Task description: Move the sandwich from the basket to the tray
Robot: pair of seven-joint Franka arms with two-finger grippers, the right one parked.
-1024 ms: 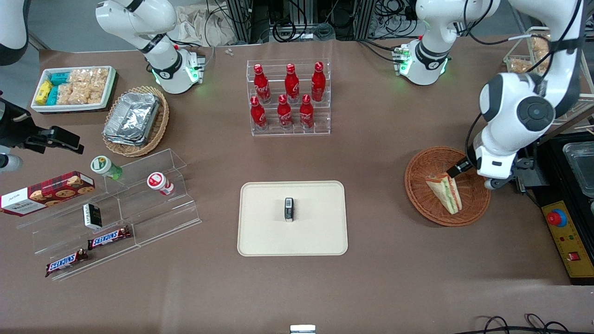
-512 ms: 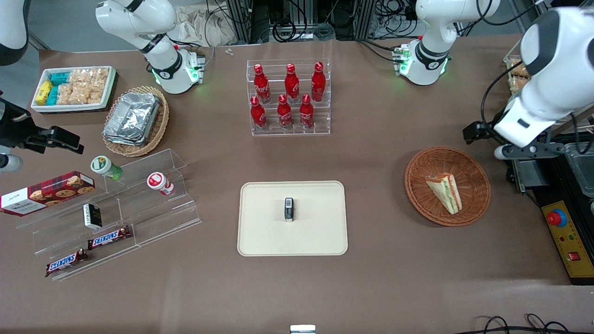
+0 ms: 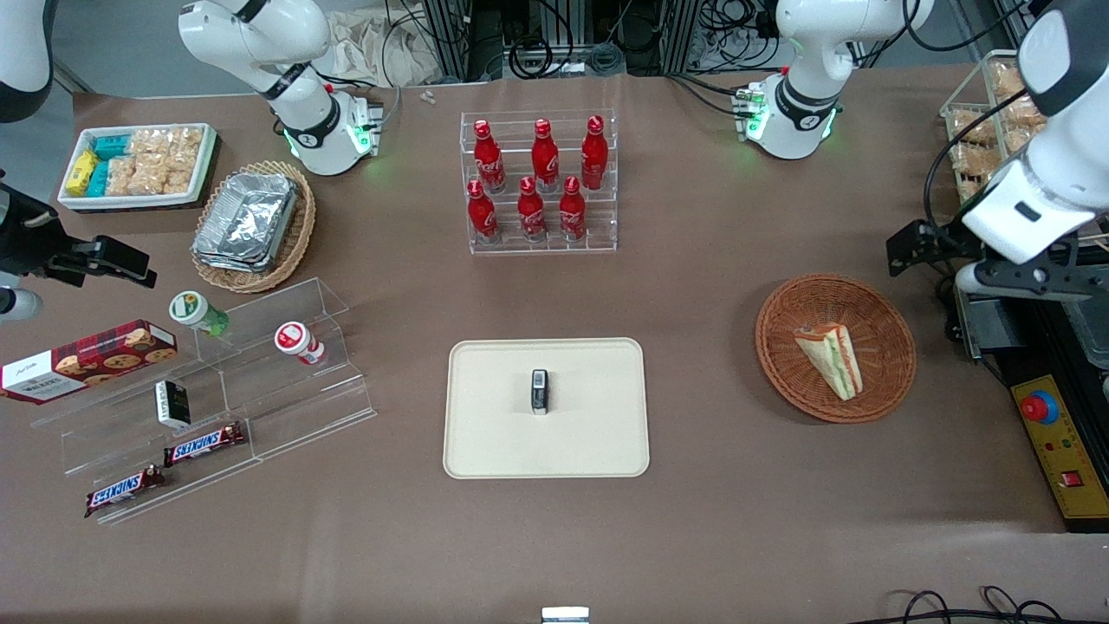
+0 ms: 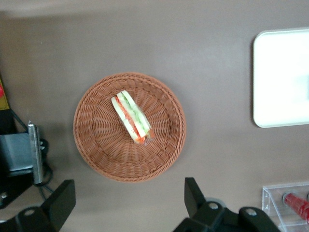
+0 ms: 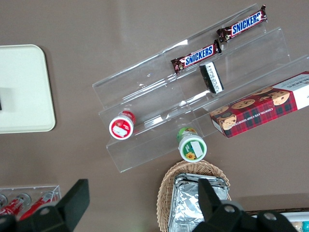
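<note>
The sandwich [image 3: 830, 360] lies on its side in the reddish-brown wicker basket [image 3: 780, 347] toward the working arm's end of the table. In the left wrist view, the sandwich [image 4: 131, 117] sits near the middle of the basket [image 4: 96, 150]. My left gripper [image 3: 1014, 284] hangs high above the table beside the basket, a little farther from the front camera. It is open wide and empty [image 4: 128, 188]. The cream tray [image 3: 485, 433] lies at the table's middle and its corner shows in the left wrist view [image 4: 275, 96].
A small dark object [image 3: 539, 392] stands on the tray. A clear rack of red bottles [image 3: 539, 182] stands farther from the front camera than the tray. A yellow control box with a red button [image 3: 1040, 407] sits beside the basket at the table's end.
My left gripper was lower, above the basket near the sandwich; it has risen and pulled away toward the working arm's end. The sandwich has stayed in the basket.
</note>
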